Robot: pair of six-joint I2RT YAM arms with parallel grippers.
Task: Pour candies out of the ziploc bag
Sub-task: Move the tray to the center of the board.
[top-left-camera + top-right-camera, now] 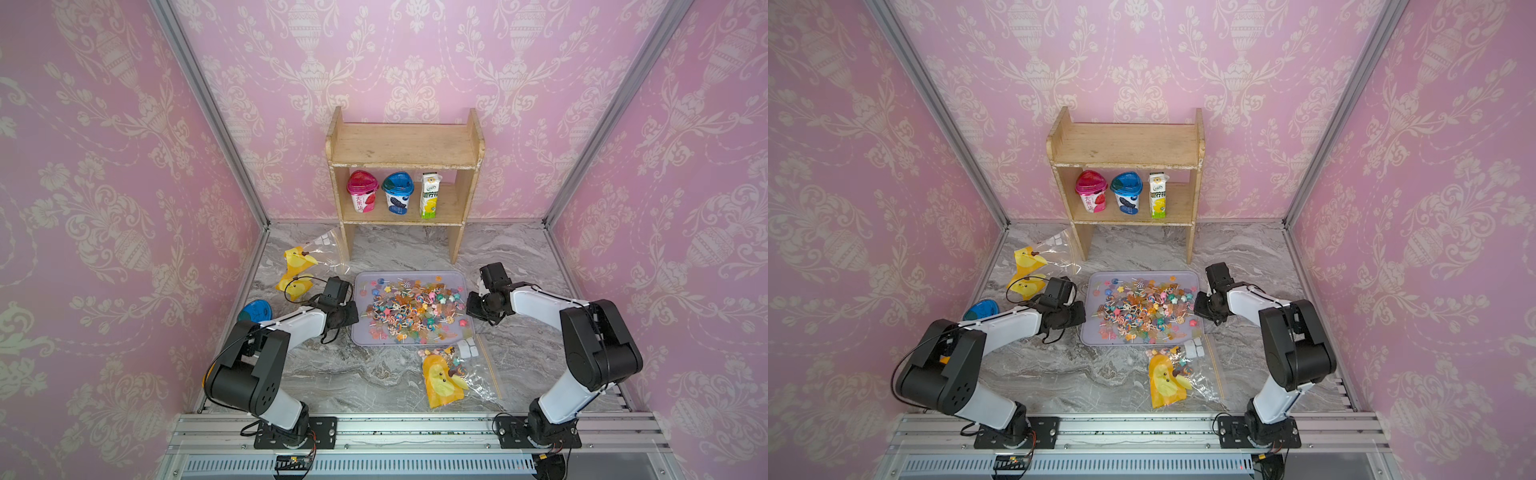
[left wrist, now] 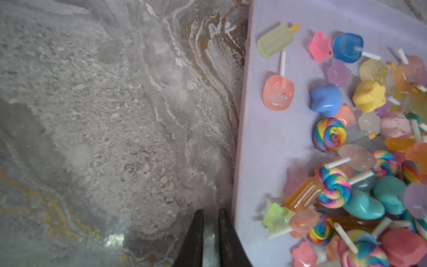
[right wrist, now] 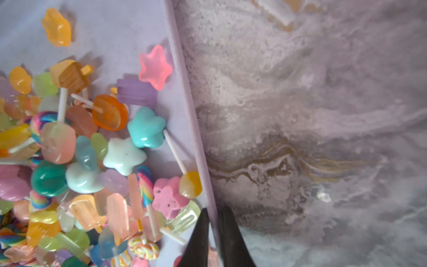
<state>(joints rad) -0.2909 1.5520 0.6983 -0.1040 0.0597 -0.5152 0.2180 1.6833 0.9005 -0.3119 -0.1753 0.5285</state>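
While candies [image 1: 409, 309] cover the tray [image 1: 360, 337], the pink cup [image 1: 363, 195] reads 大果粒

Top cams high up front, toward back wall [image 1: 415, 62]; wrist cams close above opposite tray [image 2: 258, 148] edges.

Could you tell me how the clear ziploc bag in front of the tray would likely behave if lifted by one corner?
The ziploc bag looks thin and crinkled, so it would probably flop rather than hold shape. The few candies inside would likely slide toward the low end. Its glossy film may slip.
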